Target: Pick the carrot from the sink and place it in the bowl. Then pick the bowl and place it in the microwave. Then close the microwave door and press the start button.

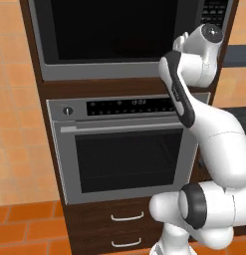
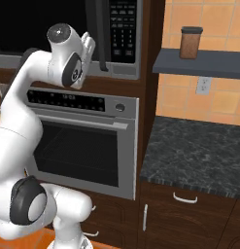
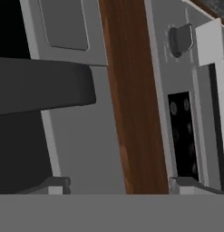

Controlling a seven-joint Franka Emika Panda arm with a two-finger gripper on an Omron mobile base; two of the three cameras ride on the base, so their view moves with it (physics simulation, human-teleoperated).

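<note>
Your gripper [image 3: 118, 183] with fingers apart, holding nothing, close before you the microwave door [image 3: 72, 113] and its black handle [image 3: 41, 90], oven [image 1: 124, 149] below.

White glossy arm [image 1: 214, 134] — rounded bulbous links, dark grey joint rings, black strip along one link

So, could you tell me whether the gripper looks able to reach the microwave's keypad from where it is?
Probably yes: the gripper is right by the microwave, and nothing stands between it and the keypad.
</note>
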